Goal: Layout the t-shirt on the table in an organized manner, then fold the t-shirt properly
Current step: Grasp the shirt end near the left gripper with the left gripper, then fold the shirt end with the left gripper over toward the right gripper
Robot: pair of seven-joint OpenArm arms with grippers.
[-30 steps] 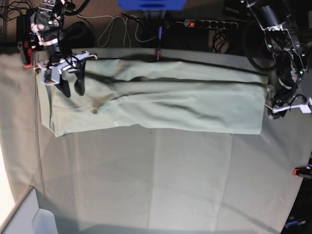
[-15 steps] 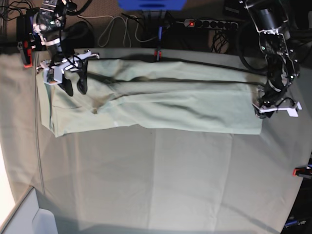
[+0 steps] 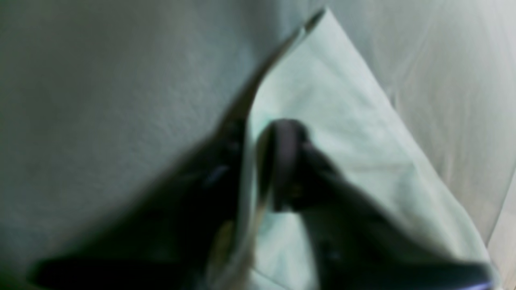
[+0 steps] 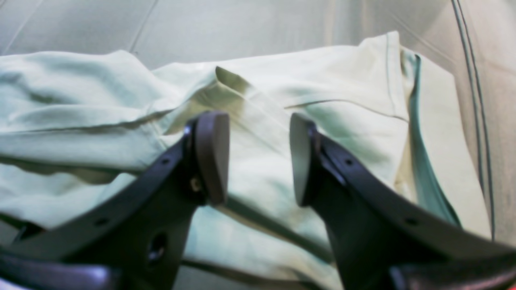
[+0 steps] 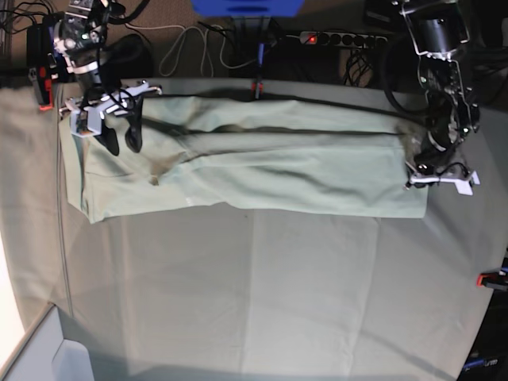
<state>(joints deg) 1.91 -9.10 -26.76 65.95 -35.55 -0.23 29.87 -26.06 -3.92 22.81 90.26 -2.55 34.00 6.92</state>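
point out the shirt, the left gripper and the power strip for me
shirt (image 5: 262,171): base view, middle of the folded body.
left gripper (image 3: 258,169): left wrist view, between the fingertips pinching the shirt's edge.
power strip (image 5: 341,37): base view, middle of the strip behind the table.

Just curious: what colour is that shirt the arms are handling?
The t-shirt is pale mint green, clearest in the right wrist view.

Behind the far edge there's a black power strip (image 5: 343,38) with a red light on. Loose cables (image 5: 190,48) trail nearby, plus something blue (image 5: 246,7) up top.
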